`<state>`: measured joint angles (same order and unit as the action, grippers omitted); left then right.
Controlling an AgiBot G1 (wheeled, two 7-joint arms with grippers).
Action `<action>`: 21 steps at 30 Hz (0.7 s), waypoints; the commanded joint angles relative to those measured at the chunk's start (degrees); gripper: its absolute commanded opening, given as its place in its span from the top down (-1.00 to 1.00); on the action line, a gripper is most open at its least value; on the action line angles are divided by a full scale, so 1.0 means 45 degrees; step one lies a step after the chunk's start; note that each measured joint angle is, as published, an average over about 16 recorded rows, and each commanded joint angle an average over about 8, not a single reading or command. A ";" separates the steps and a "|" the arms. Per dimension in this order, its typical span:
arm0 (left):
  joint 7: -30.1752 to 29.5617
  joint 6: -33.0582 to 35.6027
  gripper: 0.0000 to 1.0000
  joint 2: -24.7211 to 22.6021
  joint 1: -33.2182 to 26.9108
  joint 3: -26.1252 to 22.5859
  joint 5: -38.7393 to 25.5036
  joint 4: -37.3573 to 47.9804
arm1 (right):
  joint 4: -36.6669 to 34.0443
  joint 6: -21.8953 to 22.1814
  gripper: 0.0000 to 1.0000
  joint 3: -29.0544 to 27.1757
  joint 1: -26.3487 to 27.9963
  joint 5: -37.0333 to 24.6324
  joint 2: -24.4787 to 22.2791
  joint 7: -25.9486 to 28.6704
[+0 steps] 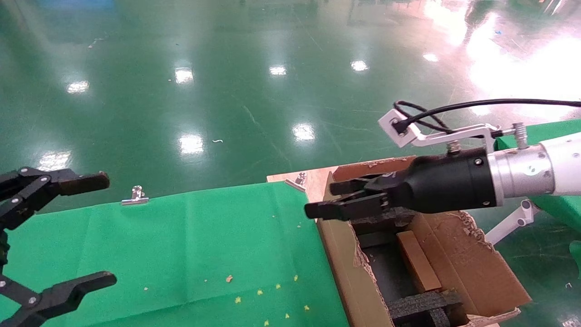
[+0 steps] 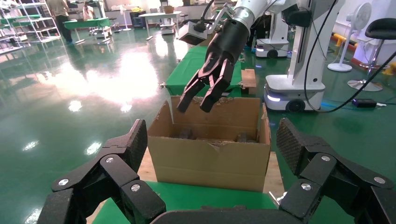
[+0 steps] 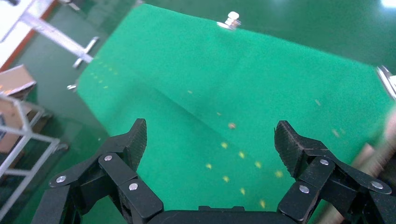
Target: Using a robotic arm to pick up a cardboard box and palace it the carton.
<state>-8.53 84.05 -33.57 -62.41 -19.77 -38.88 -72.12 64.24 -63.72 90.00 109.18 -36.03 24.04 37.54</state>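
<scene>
The carton [image 1: 345, 254] stands to the right of the green table, open, with ragged flaps and black foam inserts [image 1: 422, 306] inside. The small flat cardboard box [image 1: 418, 261] lies inside it between the foam pieces. My right gripper [image 1: 327, 199], on the white arm, hovers over the carton's far left rim, open and empty; its wrist view [image 3: 210, 135] shows only green cloth between the jaws. It also shows in the left wrist view [image 2: 198, 100] above the carton [image 2: 210, 161]. My left gripper [image 1: 104, 229] is open and empty at the far left, facing the carton [image 2: 212, 140].
The green cloth table [image 1: 181, 245] carries small yellow crumbs and is held by binder clips [image 1: 135, 196]. A second green table [image 1: 553, 131] stands behind the right arm. In the left wrist view another brown box [image 2: 248, 78] and a robot base [image 2: 292, 88] stand beyond the carton.
</scene>
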 commanded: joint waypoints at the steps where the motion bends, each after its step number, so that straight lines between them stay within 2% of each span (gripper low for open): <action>1: 0.0000 0.0000 -1.00 0.0000 0.0000 0.0000 0.0000 0.0000 | 0.0093 -0.0219 -1.00 -0.0738 -0.0475 -0.0058 0.0110 -0.0267; 21: 0.0002 -0.0001 -1.00 0.0001 -0.0001 -0.0003 0.0002 0.0001 | 0.1029 -0.2420 -1.00 -0.8146 -0.5243 -0.0642 0.1209 -0.2950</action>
<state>-8.52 84.05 -33.56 -62.42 -19.78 -38.87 -72.12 68.85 -74.57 53.47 85.67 -38.91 29.46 24.31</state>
